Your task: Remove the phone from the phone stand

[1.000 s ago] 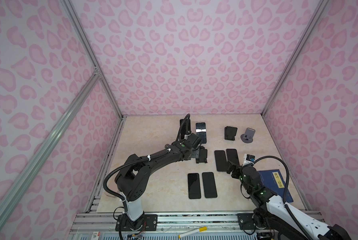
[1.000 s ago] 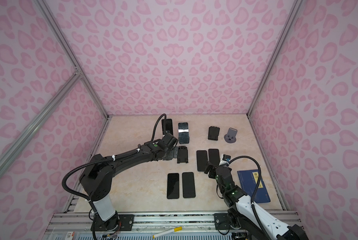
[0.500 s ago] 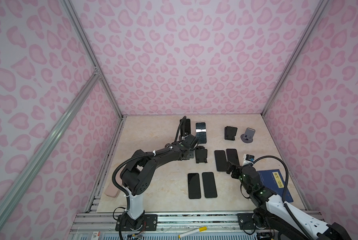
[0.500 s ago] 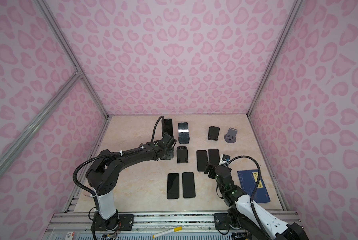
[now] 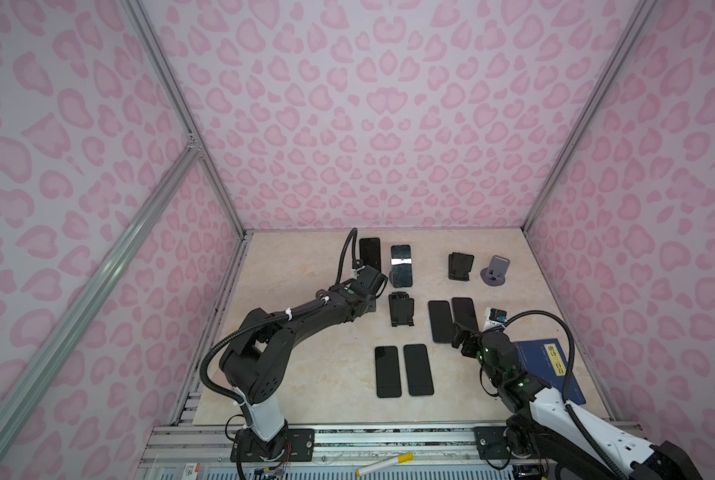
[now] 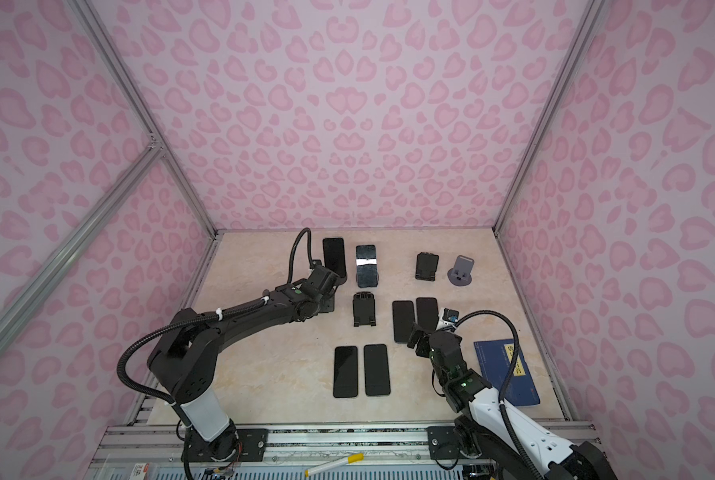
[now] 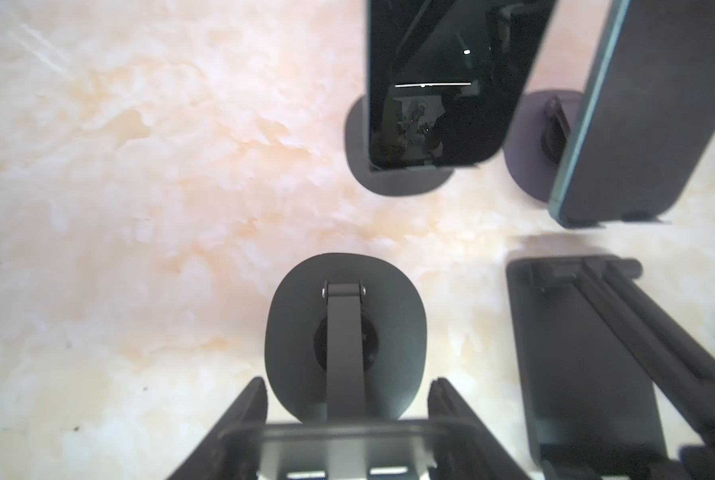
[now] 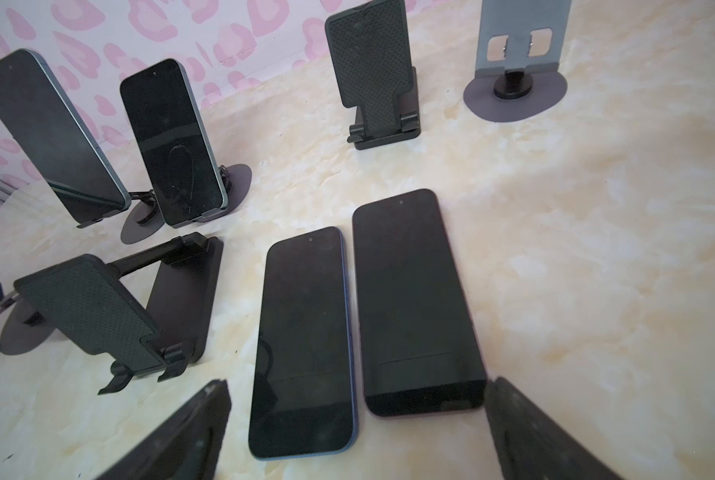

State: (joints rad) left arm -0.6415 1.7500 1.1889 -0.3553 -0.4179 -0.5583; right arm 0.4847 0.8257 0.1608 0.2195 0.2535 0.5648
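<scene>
Left of middle on beige marbled counter (image 5: 305, 365): empty grey oval-base metal stand (image 7: 297, 332), left jaws closed on its sides. Right jaws wide open, empty, over near ends of two flat black phones (image 8: 418, 299).

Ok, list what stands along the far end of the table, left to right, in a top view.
Dark propped-up phone → phone with a bright glint across its screen → black folding stand, empty → grey round-based stand, empty.

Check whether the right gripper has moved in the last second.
No. The right gripper stays at the near ends of the two flat phones, beside the blue book.
</scene>
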